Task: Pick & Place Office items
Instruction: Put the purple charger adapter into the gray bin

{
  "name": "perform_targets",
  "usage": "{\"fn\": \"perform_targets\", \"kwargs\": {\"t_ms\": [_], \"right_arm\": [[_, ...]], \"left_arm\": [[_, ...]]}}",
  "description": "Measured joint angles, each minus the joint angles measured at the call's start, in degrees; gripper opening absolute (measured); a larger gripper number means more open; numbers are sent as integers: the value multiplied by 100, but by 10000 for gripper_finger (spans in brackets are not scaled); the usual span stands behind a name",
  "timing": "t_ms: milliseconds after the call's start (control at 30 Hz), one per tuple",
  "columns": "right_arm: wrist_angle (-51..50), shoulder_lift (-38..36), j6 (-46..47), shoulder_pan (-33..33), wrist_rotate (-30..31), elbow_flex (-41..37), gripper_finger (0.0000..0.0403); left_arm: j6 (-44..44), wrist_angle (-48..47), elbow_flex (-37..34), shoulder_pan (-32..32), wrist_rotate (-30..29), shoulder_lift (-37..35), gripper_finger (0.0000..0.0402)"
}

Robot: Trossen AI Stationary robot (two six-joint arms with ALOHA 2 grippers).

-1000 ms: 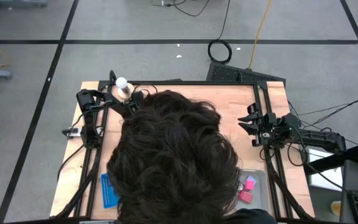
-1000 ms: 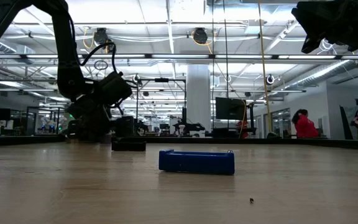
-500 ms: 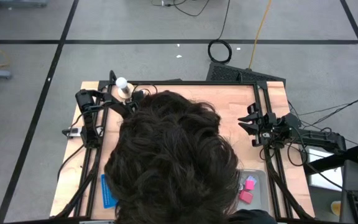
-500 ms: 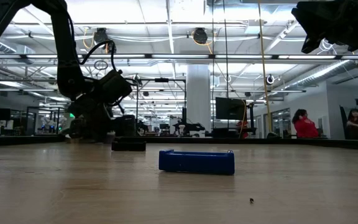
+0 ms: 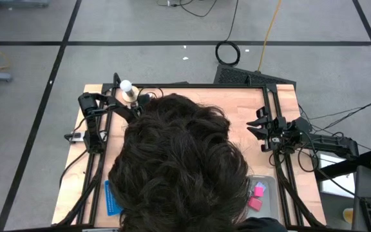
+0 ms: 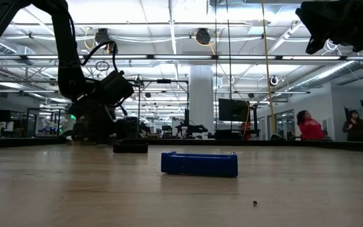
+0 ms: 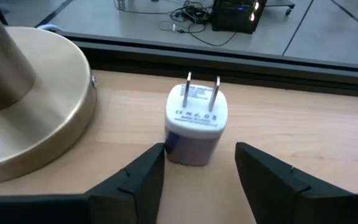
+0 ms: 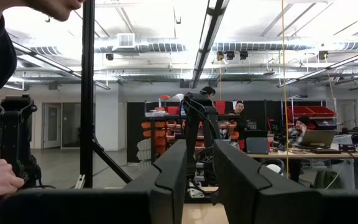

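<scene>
Left gripper (image 7: pixel 197 174): jaws spread — flanking white plug adapter (image 7: pixel 195 123), far-left corner.
Right gripper (image 8: pixel 197 177): slightly open — raised, right side.

Both arms are black, jointed, with loose black cables. The left gripper (image 7: pixel 199 177) has two broad, matte black wedge fingers (image 7: pixel 132 186). The right gripper (image 8: pixel 199 180) has blocky black fingers (image 8: pixel 166 180).

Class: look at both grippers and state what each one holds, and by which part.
Nothing is held. The left gripper stands open around a white plug adapter, not touching. The right gripper is slightly open on nothing, raised.
</scene>
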Motion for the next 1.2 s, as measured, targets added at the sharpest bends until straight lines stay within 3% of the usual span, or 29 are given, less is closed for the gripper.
{"fn": "perform_targets", "kwargs": {"t_ms": [367, 600, 833, 1200], "right_arm": [[-2, 0, -1, 0, 0, 0, 73], [-1, 0, 0, 0, 0, 0, 73], [0, 0, -1, 0, 0, 0, 73], [-2, 0, -1, 0, 0, 0, 73]], "left_arm": [[17, -2, 0, -9, 321, 0, 141], [272, 314, -2, -59, 793, -137, 131], [258, -456, -13, -46, 1257, -602, 178], [288, -1554, -29, 261, 1450, -1462, 249]]}}
